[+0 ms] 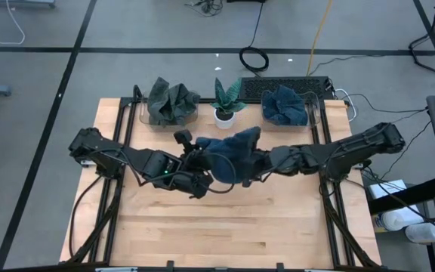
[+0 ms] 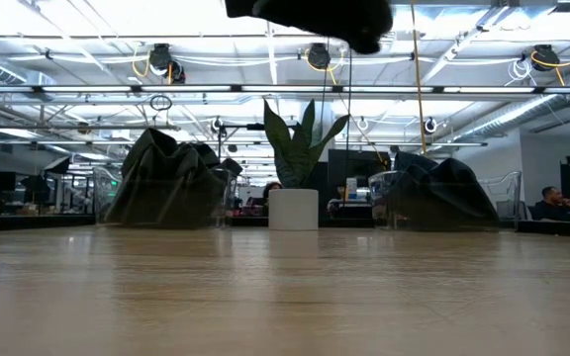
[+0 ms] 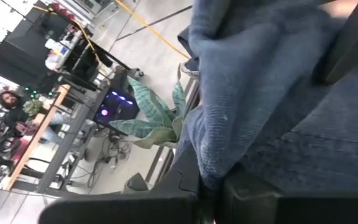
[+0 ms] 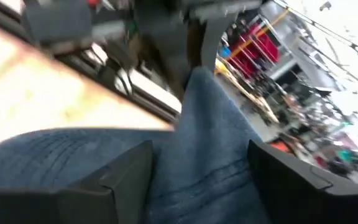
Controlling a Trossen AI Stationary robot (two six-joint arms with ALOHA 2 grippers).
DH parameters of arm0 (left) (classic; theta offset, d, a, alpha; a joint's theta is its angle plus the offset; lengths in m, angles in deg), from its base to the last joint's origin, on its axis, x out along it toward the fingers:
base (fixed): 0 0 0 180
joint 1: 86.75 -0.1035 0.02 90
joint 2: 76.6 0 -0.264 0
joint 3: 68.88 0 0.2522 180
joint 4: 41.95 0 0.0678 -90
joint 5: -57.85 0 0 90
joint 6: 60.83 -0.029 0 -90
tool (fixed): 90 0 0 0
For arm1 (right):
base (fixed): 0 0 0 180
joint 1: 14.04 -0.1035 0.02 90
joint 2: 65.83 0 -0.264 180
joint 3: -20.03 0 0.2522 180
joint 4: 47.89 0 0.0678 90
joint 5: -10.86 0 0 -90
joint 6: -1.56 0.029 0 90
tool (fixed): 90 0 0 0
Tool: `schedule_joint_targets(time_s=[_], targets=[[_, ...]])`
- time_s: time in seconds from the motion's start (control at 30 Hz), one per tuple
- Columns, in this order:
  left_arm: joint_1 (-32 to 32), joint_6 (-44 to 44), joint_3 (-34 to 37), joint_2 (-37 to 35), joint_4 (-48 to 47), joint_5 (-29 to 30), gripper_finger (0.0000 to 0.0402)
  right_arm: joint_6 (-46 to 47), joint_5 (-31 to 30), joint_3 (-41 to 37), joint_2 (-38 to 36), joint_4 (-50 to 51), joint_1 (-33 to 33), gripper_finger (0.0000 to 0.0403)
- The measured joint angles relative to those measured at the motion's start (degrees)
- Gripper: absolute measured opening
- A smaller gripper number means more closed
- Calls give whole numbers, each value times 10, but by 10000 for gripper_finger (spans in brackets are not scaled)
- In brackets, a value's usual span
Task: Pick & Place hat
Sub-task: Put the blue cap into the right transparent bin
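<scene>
Left claw grips blue hat (image 1: 231, 147), right claw open around it, before two hat-filled bins (image 1: 172, 106).

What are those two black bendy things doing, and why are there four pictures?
They are two robot arms working at a wooden table. One camera looks down from above, one sits at table height, and one rides on each arm's wrist. The left arm holds a blue denim hat up in the air: the left gripper pinches one side, the right gripper is open around the other. At the back stand a little potted plant, a clear bin of dark green hats and a clear bin of blue hats.
</scene>
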Motion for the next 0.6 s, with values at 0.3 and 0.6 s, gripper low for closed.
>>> schedule_joint_targets(time_s=[0.3, 0.6], targets=[[14, -4, 0, 0, -1, 3, 8, -3, -53, 0, 0, 44, -12, 153], [16, -4, 0, 0, 0, -15, 8, -37, -52, 1, -1, 50, -22, 10]])
